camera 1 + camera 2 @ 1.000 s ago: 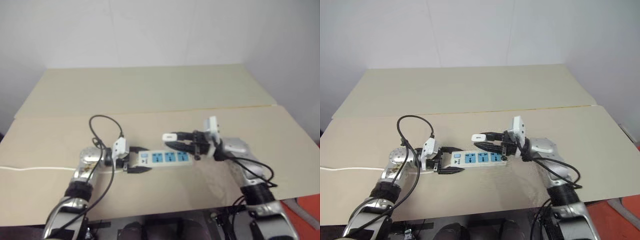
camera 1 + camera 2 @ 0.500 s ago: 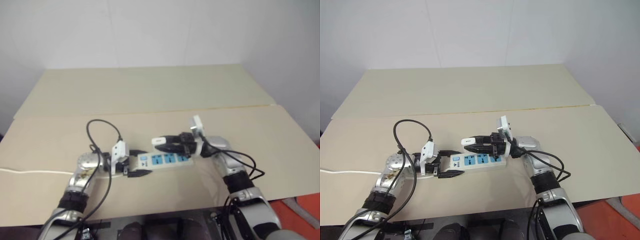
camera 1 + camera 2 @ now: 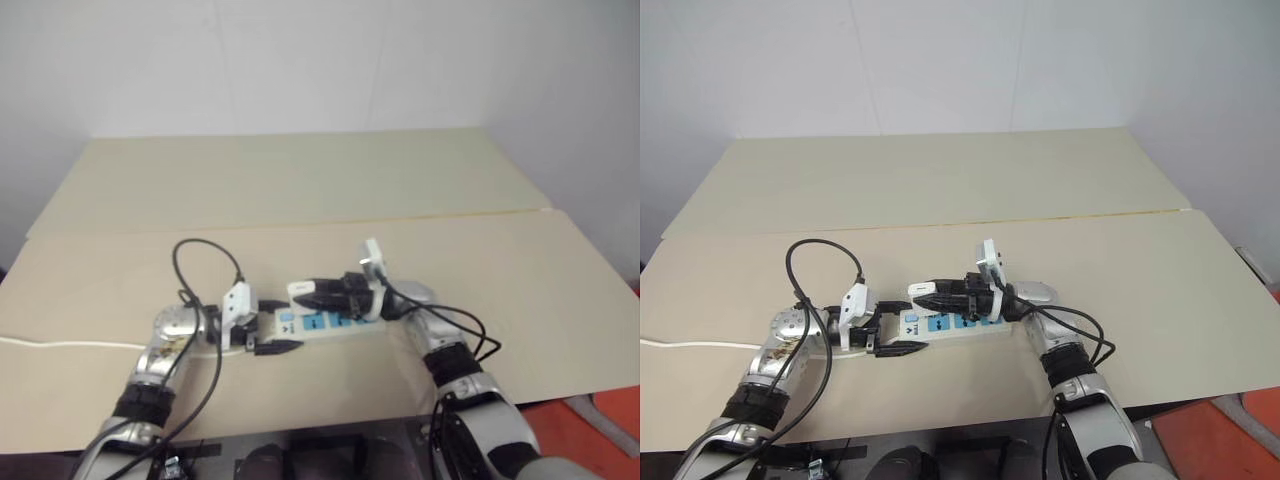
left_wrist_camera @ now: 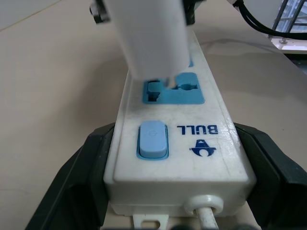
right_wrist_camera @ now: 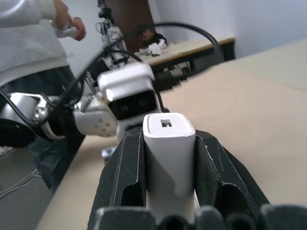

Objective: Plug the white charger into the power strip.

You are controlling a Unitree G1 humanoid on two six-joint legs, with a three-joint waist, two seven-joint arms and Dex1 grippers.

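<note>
Head views: my right gripper (image 3: 925, 293) has come down and across toward my left over the last second, and its black fingers (image 3: 943, 298) are clamped on the white charger (image 3: 920, 289). A second ago the charger hung above the far sockets; now it sits over the socket nearest the switch end of the power strip (image 3: 940, 324). My left gripper (image 3: 902, 327) has not shifted. Its fingers (image 3: 902, 348) stand wide on either side of the strip's switch end, bracing it on the counter (image 3: 1160, 290). The thin white cord (image 3: 680, 343) trails off behind the left arm.

Left wrist view: the strip (image 4: 177, 158) lies between my two black fingers (image 4: 72, 187), which touch its long sides. The blue switch (image 4: 152, 140) is closest to the fingers, the first blue socket (image 4: 175, 89) just beyond it. The charger (image 4: 148, 36) hangs right over that socket, its underside still a few centimetres above the slots. The prongs have not entered yet.

Right wrist view: the charger (image 5: 169, 158) stands upright between my right fingers (image 5: 127, 167), held squarely on both flanks. Beyond the fingertips the left arm's wrist module (image 5: 129, 98) faces me; a person (image 5: 29, 38) stands in the background.

My read: alignment is nearly done; what is left is a straight push down, with the left fingers holding the strip steady.
</note>
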